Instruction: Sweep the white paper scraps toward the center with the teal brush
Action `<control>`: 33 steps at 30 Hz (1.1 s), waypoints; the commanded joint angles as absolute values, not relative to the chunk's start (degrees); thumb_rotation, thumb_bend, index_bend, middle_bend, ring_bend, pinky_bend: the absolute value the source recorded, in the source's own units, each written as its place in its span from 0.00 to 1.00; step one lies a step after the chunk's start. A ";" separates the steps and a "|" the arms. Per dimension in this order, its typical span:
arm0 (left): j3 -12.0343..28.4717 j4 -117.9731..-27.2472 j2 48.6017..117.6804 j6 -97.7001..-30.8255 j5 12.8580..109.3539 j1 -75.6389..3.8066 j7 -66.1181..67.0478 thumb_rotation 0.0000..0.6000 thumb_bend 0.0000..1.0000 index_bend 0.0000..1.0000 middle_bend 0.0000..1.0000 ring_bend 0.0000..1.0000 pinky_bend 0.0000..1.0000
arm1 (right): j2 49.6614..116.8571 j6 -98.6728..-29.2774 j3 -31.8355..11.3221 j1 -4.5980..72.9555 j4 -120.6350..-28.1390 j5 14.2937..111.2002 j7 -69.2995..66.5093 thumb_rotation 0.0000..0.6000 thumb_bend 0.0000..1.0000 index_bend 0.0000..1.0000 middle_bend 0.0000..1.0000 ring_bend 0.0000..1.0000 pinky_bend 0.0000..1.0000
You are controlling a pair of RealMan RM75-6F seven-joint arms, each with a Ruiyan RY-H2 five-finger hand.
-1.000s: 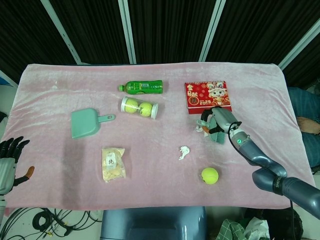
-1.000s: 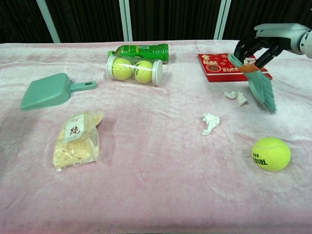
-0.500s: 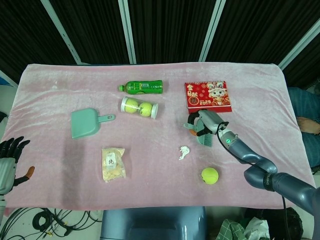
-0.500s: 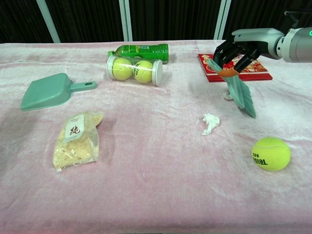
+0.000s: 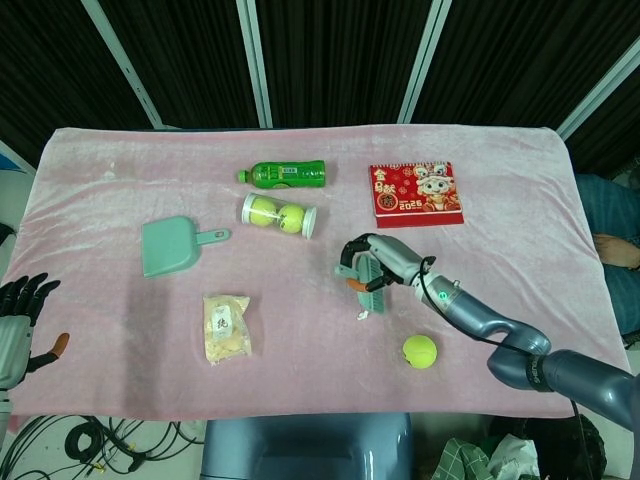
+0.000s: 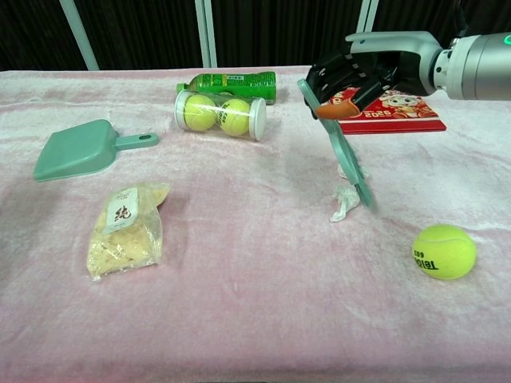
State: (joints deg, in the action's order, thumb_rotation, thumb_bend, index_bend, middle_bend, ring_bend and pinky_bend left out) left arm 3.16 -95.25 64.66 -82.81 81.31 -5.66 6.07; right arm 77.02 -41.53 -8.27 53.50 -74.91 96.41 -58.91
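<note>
My right hand (image 6: 361, 73) grips the handle of the teal brush (image 6: 345, 152), which hangs tilted with its bristles down on the pink cloth. In the head view the right hand (image 5: 366, 260) sits just right of the table's middle, the brush (image 5: 371, 288) below it. A crumpled white paper scrap (image 6: 343, 206) lies against the bristle tips. A second scrap (image 6: 346, 171) shows just behind the brush blade. In the head view only a bit of a scrap (image 5: 360, 315) peeks out under the brush. My left hand (image 5: 17, 318) hangs off the table's near left corner, fingers apart, holding nothing.
A teal dustpan (image 6: 80, 149) lies at the left. A snack bag (image 6: 126, 227) sits in front of it. A green bottle (image 6: 231, 81) and a tube of tennis balls (image 6: 219, 115) lie at the back. A red booklet (image 6: 395, 109) is behind the right hand; a loose tennis ball (image 6: 443, 251) is near right.
My right hand has swept the brush leftward from beside the red booklet, carrying the far scrap along until it lies next to the other scrap. The left hand has not moved.
</note>
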 commanded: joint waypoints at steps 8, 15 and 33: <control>3.09 -95.41 64.51 -82.80 81.26 -5.59 5.99 1.00 0.31 0.16 0.08 0.01 0.07 | 73.58 -48.28 -4.35 54.79 -73.97 99.27 -61.37 1.00 0.41 0.58 0.58 0.28 0.15; 3.11 -95.40 64.59 -82.75 81.22 -5.65 6.18 1.00 0.31 0.16 0.08 0.01 0.07 | 74.64 -41.55 -3.47 54.81 -70.17 92.79 -53.17 1.00 0.41 0.59 0.59 0.29 0.15; 2.98 -95.91 64.25 -82.30 80.89 -5.64 5.78 1.00 0.31 0.16 0.08 0.01 0.09 | 80.17 -43.02 -0.31 57.44 -69.44 94.70 -66.16 1.00 0.41 0.64 0.62 0.32 0.15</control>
